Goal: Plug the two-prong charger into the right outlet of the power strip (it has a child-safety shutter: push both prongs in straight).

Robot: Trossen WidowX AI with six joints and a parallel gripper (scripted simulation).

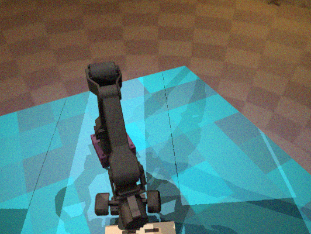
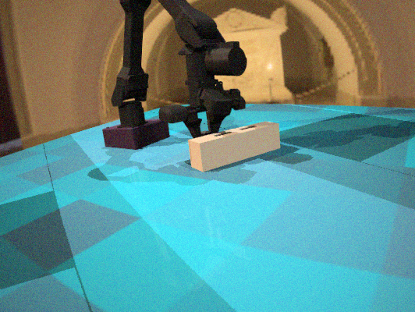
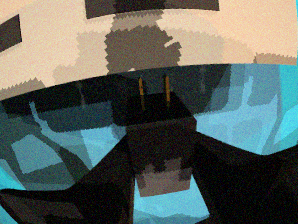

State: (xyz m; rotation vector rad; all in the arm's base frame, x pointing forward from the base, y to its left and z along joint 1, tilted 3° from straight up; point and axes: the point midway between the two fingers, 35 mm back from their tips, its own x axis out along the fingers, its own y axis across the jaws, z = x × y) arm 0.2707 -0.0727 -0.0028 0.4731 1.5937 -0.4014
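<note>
The charger [image 3: 161, 120] is a dark block with two thin brass prongs [image 3: 168, 91] that stick out past the fingertips, bare along their length. My gripper [image 3: 156, 137] [image 2: 205, 132] is shut on it, one finger on each side. The cream power strip [image 3: 60, 35] [image 2: 242, 150] [image 1: 167, 228] lies on the table, with two dark outlets [image 2: 223, 134] [image 2: 246, 127] in its top face. In the exterior view the fingers are behind the strip's left part, and the charger cannot be made out. In the wrist view the prongs are short of the strip's edge, apart from both outlets.
The arm's purple base block [image 2: 152, 132] [image 1: 97, 150] stands farther back on the blue patterned table [image 2: 175, 242] [image 1: 210, 181]. The arm [image 1: 117, 126] reaches over from it and hides part of the table in the top view. The strip runs off the lower edge of that view.
</note>
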